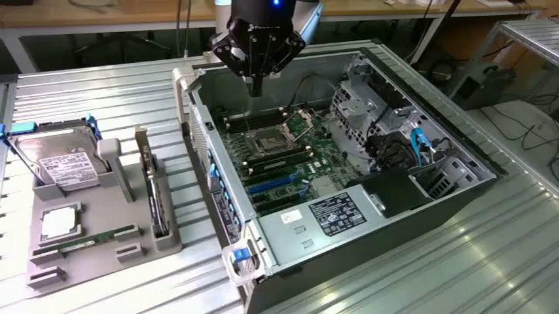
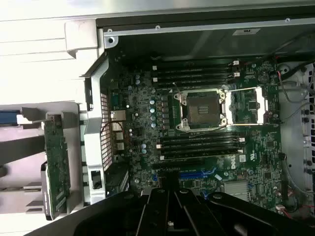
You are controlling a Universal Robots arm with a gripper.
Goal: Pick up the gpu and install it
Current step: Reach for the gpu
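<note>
The gpu (image 1: 154, 196) is a thin dark card standing on edge in a slot of the grey holder (image 1: 167, 247), at the exterior view's left of the computer case. In the wrist view the gpu (image 2: 55, 164) shows its green board face beside the case wall. My gripper (image 1: 254, 88) hangs over the far end of the open case (image 1: 441, 140), above the motherboard (image 1: 288, 154), well away from the gpu. Its fingers (image 2: 158, 196) are shut together with nothing between them. Blue expansion slots (image 1: 275, 186) lie bare on the board.
The holder also carries a silver hard drive (image 1: 59, 162), a slim green memory stick (image 1: 88, 243) and a small square chip (image 1: 59, 222). Inside the case are the processor socket (image 2: 203, 110), memory slots (image 2: 197, 73), a drive cage (image 1: 371, 104) and cables (image 1: 419, 147).
</note>
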